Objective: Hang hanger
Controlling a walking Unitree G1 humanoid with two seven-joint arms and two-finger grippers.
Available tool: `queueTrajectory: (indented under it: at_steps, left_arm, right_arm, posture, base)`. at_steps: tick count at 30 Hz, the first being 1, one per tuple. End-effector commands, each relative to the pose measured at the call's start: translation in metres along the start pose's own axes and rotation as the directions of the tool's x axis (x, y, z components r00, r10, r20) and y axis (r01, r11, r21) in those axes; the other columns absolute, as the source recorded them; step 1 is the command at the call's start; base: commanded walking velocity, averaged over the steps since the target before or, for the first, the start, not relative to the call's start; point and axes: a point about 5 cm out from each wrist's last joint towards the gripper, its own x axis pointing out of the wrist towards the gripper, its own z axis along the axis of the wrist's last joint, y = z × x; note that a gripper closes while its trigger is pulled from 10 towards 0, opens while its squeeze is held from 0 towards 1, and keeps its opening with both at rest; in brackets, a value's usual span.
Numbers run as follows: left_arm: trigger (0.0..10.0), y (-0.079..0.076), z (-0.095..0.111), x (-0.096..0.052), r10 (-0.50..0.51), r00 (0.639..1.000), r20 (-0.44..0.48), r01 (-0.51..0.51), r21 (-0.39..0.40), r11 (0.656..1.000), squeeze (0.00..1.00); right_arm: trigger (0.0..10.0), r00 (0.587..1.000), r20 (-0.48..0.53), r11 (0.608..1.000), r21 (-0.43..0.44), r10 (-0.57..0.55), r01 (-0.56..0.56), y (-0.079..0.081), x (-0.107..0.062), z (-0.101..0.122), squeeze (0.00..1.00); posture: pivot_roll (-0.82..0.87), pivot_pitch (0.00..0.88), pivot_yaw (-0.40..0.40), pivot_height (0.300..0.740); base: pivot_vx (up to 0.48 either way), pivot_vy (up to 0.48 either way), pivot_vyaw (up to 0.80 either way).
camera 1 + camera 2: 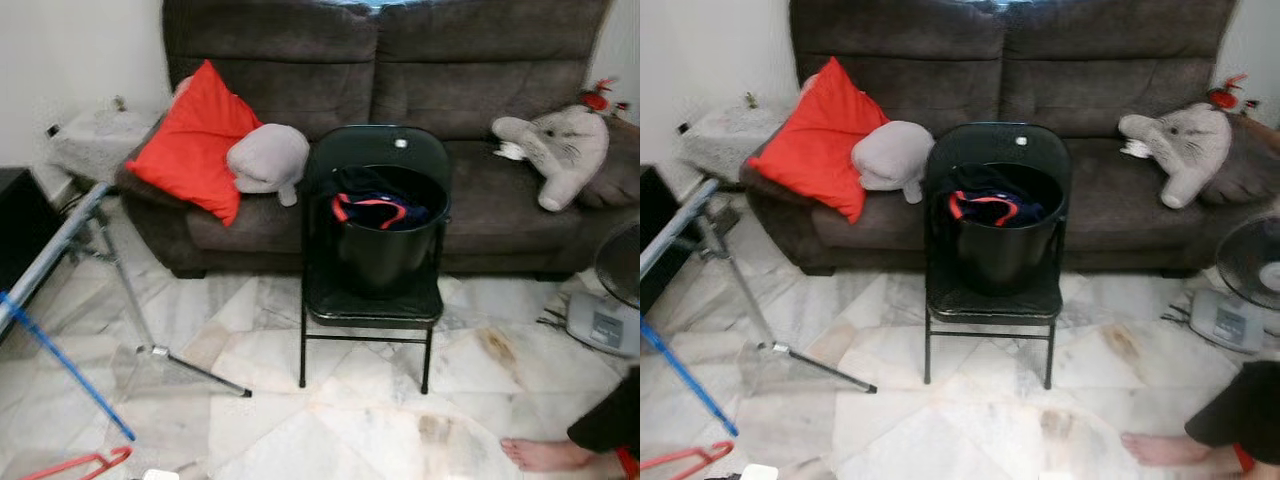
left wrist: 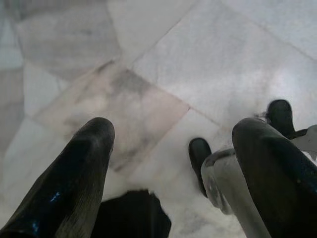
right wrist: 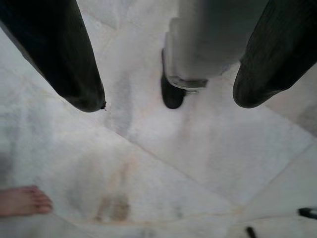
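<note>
A red hanger (image 1: 75, 465) hangs above the marble floor at the bottom left, partly cut off by the frame edge. Just beyond it stands a rack with a slanted silver tube (image 1: 50, 255) and a blue rod (image 1: 65, 365). A black bucket (image 1: 388, 240) of dark clothes with red trim rests on a black folding chair (image 1: 372, 300) in front of the sofa. My left gripper (image 2: 173, 134) hangs open over the floor with nothing between its fingers. My right gripper (image 3: 168, 101) also hangs open and holds nothing, above my own foot.
A brown sofa (image 1: 470, 70) carries a red cushion (image 1: 190, 140), a grey plush (image 1: 265, 155) and another grey plush (image 1: 565, 150). A fan (image 1: 615, 290) stands at the right. A person's bare foot (image 1: 545, 455) rests on the floor at the bottom right.
</note>
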Motion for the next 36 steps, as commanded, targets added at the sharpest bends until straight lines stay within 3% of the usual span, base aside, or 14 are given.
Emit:
queueTrajectory:
  at_steps: [1,9,18,36]
  left_arm:
    - [10.0,0.0017,-0.0045,-0.0014,0.003,1.0,-0.021,-0.004,-0.002,1.0,0.0]
    - [10.0,0.0003,-0.0057,-0.0014,0.004,1.0,-0.023,-0.004,-0.002,1.0,0.0]
    - [10.0,-0.0001,-0.007,-0.0016,0.004,1.0,-0.029,-0.004,-0.004,1.0,0.0]
    - [10.0,0.0032,-0.0122,-0.0037,0.016,0.999,-0.047,-0.016,-0.005,1.0,0.0]
  right_arm:
    - [10.0,1.0,-0.019,1.0,0.005,0.003,-0.003,0.0019,-0.001,-0.0055,0.0]
    - [10.0,1.0,-0.017,1.0,0.001,0.009,-0.009,0.0039,-0.0008,-0.0049,0.0]
    - [10.0,1.0,0.005,1.0,0.012,0.01,-0.01,0.0046,-0.0006,-0.0021,0.0]
    - [10.0,1.0,0.007,1.0,-0.007,0.013,-0.013,0.0053,-0.0007,-0.0024,0.0]
  posture:
    - [0.0,0.066,0.042,0.74]
    - [0.01,0.062,0.041,0.74]
    - [0.01,0.057,0.044,0.74]
    - [0.01,0.006,0.061,0.74]
  base:
    - [0.0,0.0,-0.76]
    - [0.0,0.0,-0.77]
    - [0.0,0.0,0.0]
    - [0.273,0.0,0.0]
